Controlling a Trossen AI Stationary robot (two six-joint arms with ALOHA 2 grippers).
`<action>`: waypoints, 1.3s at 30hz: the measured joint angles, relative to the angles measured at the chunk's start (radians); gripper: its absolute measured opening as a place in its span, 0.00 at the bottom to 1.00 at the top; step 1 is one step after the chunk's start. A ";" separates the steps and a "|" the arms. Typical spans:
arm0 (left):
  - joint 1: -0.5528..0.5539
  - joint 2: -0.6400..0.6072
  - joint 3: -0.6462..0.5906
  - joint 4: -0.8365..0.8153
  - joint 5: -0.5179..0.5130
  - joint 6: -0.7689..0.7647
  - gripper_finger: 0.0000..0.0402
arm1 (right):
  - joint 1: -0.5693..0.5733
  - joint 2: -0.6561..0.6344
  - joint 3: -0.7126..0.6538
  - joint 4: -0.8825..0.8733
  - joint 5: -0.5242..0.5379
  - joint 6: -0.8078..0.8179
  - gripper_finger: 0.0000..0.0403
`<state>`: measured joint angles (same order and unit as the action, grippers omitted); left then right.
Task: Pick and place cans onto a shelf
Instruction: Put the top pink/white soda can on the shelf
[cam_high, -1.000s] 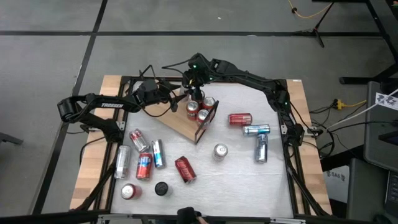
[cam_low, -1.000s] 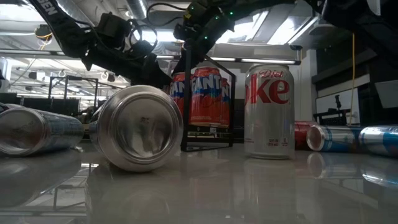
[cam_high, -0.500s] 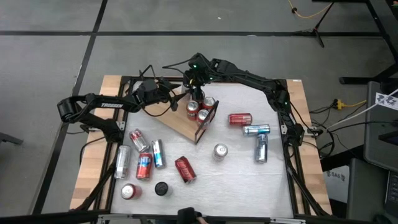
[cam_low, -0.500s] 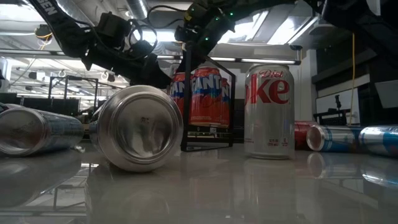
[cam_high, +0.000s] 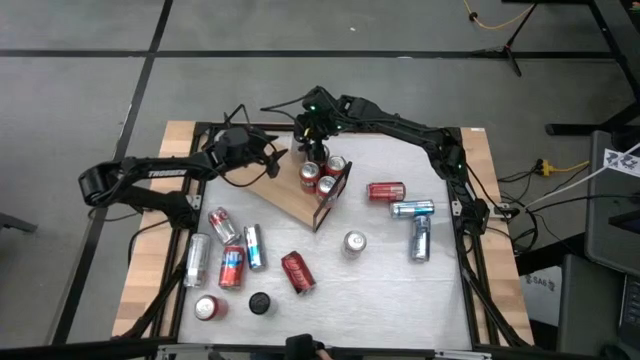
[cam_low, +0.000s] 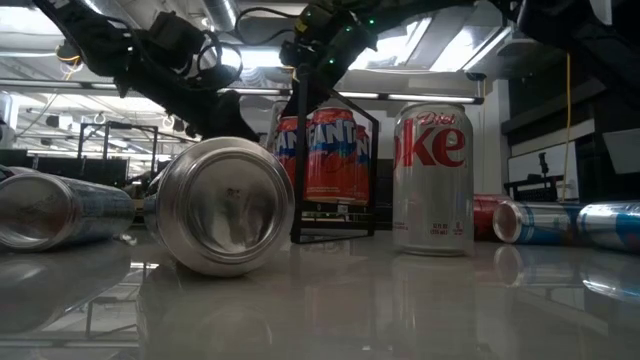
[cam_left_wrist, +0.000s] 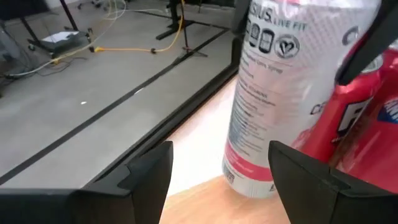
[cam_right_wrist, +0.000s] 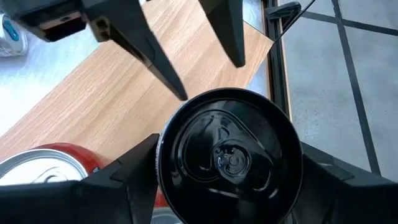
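Note:
The shelf (cam_high: 292, 196) is a light wooden board with a black frame (cam_high: 336, 194) at its right end. Four red cans (cam_high: 326, 184) stand on it. A tall white can (cam_left_wrist: 273, 93) with a black top (cam_right_wrist: 229, 155) stands upright at the board's far edge. My right gripper (cam_high: 311, 150) is above it and shut on it. My left gripper (cam_high: 270, 158) hangs open a little left of that can, with nothing between its fingers (cam_left_wrist: 149, 174). Several more cans (cam_high: 298, 272) lie or stand on the white table. My right gripper holds the white can just below its black top (cam_right_wrist: 171, 140), one finger on either side. The fingers (cam_right_wrist: 124, 180) come slanting down from the far right. The can stands upright with its base (cam_left_wrist: 249, 186) on the shelf board.
Red and blue-and-silver cans (cam_high: 412, 209) lie right of the shelf, and one silver can (cam_high: 354, 243) stands upright near it. A cluster of lying cans (cam_high: 232, 267) fills the near left, beside a black disc (cam_high: 260, 302). In the low view a lying can (cam_low: 225, 205) blocks the front.
My left gripper has drawn back from the white can toward the table's left edge and tipped its fingers up. It has stayed open. My right gripper and the can have kept still.

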<state>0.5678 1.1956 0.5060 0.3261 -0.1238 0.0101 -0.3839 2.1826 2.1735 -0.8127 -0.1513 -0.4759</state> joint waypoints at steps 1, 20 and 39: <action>0.000 -0.005 0.000 0.003 -0.001 0.000 0.63 | 0.004 0.000 0.000 0.000 0.000 0.000 0.66; -0.001 -0.007 0.000 -0.002 0.012 -0.009 0.63 | 0.004 0.026 0.000 0.003 0.012 -0.003 0.66; -0.001 -0.007 0.000 -0.004 0.013 -0.011 0.63 | 0.004 0.030 0.000 0.004 0.010 -0.004 0.71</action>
<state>0.5663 1.1881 0.5060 0.3218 -0.1104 -0.0006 -0.3801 2.2124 2.1731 -0.8089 -0.1413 -0.4797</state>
